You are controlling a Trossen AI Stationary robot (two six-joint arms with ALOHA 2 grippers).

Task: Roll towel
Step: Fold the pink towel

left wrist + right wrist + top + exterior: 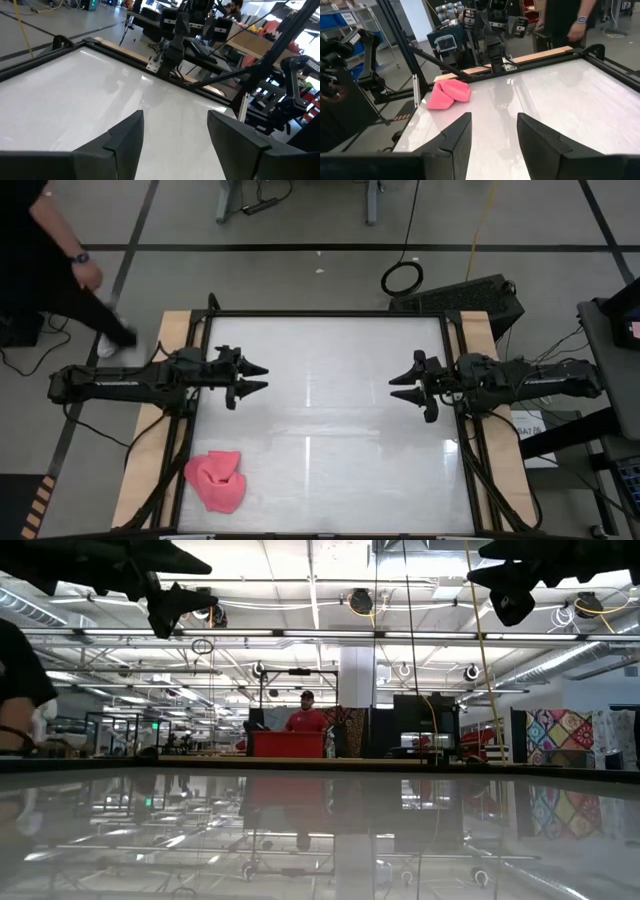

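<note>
The left gripper (262, 377) hovers over the glossy white table (330, 410) with its fingers partly open, holding nothing; the right gripper (394, 387) faces it, less open and also empty. The crumpled bright pink towel (217, 479) lies in the table's near left corner, well apart from both

The scene is lit brightly and evenly from overhead. The glossy white counter (330, 410) is streaked with pale glare in the high view, and ceiling lights are mirrored across it in the low view. Against that bright ceiling, both arms are reduced to black silhouettes. Motion blur is seen on a person's hand (88, 275). The near fingers (120, 145) are rendered soft in the wrist views.
</note>
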